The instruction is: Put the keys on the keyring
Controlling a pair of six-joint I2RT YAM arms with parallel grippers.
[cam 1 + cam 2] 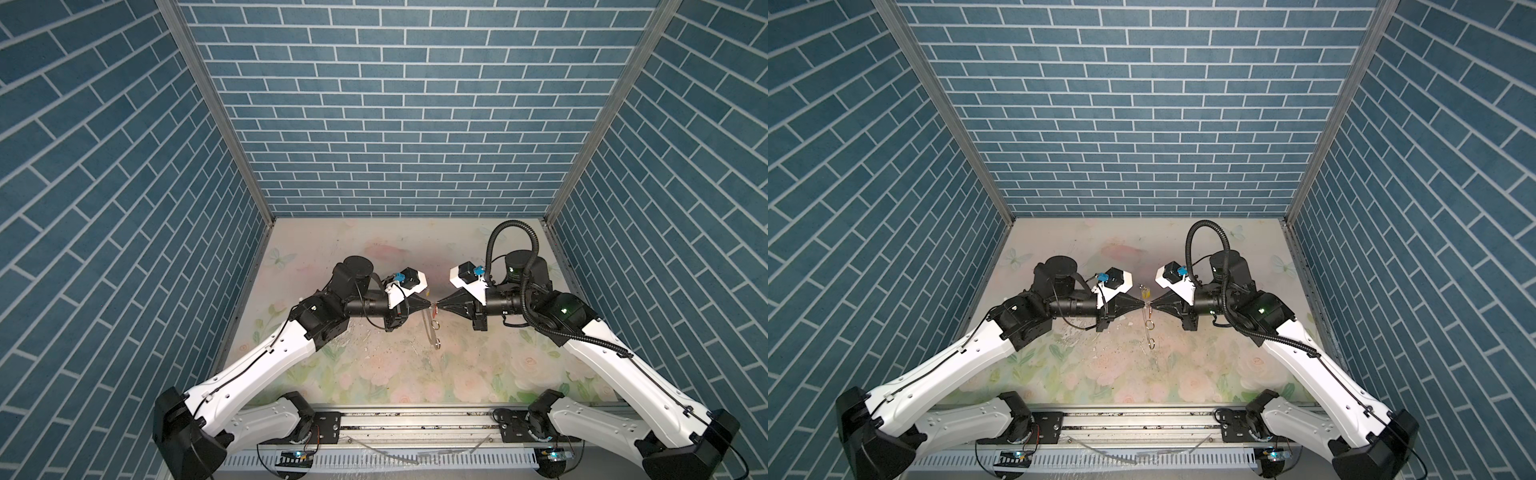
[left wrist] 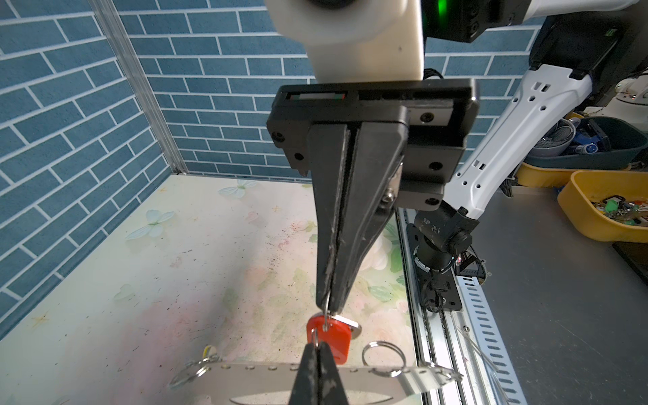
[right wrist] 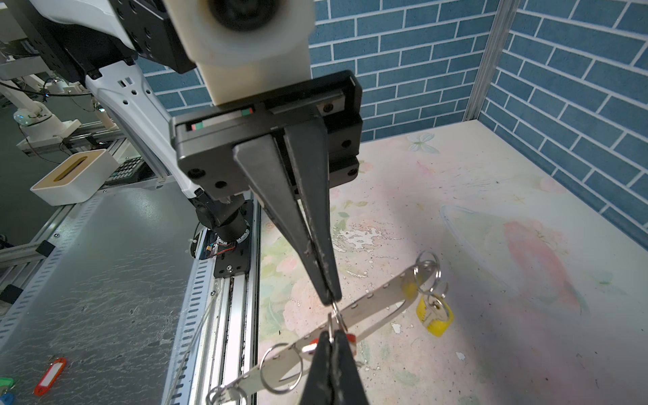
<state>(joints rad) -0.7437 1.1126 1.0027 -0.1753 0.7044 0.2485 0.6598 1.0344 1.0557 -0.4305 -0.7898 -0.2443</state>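
The keyring is a flat silver metal strip (image 2: 245,378) (image 3: 378,305) with a row of holes and several split rings. It runs from below the gripper tips toward the front (image 1: 430,326) (image 1: 1147,328). My left gripper (image 2: 317,345) (image 1: 430,307) and right gripper (image 3: 331,338) (image 1: 441,309) meet tip to tip above it. Both are shut on a small silver ring threaded through the red-tagged key (image 2: 333,340). The yellow-tagged key (image 3: 434,315) (image 1: 1145,293) dangles from rings at the strip's far end. Whether the strip rests on the table I cannot tell.
Blue brick walls (image 1: 395,124) close the back and both sides of the flowered table. A metal rail (image 1: 415,428) with both arm bases runs along the front. Outside stand a yellow tray of keys (image 2: 575,203), a dark bin (image 2: 596,147) and a white box (image 3: 75,175).
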